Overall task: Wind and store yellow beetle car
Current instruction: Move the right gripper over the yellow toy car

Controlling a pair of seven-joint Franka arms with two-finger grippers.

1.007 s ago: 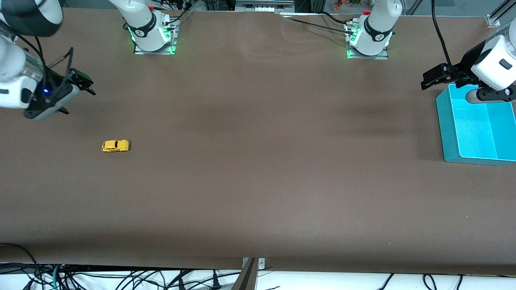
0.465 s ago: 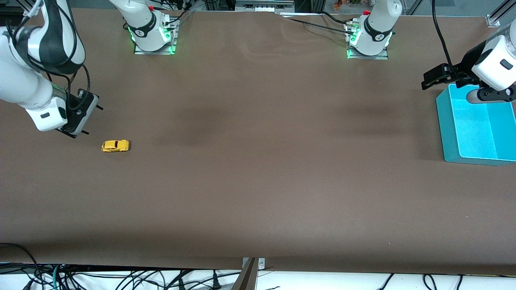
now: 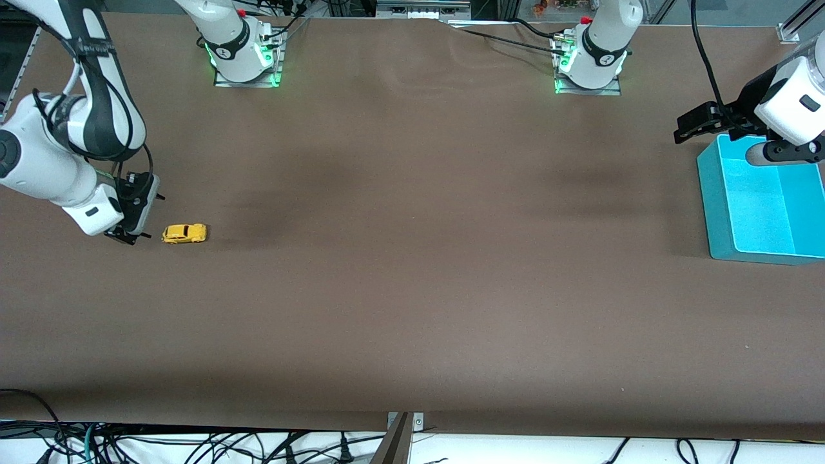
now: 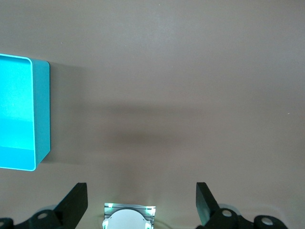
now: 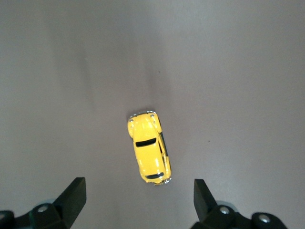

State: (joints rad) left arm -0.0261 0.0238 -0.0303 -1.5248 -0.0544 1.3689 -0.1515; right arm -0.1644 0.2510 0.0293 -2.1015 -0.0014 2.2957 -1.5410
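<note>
The yellow beetle car point(image 3: 184, 233) stands on its wheels on the brown table near the right arm's end. It also shows in the right wrist view point(image 5: 149, 148), lying just ahead of the open fingers. My right gripper point(image 3: 143, 219) is open and empty, still well above the table near the car, apart from it. My left gripper point(image 3: 693, 125) is open and empty, held in the air by the rim of the turquoise bin point(image 3: 714, 193) at the left arm's end, where that arm waits.
The turquoise bin also shows in the left wrist view point(image 4: 42, 114); nothing shows inside it. The left arm's base point(image 4: 129, 217) shows between the left fingers. Both arm bases point(image 3: 243, 55) stand along the table's edge away from the front camera.
My right gripper has come down and swung toward the car, from up near the table's end to a spot in the air near it. The car and the left arm have not moved.
</note>
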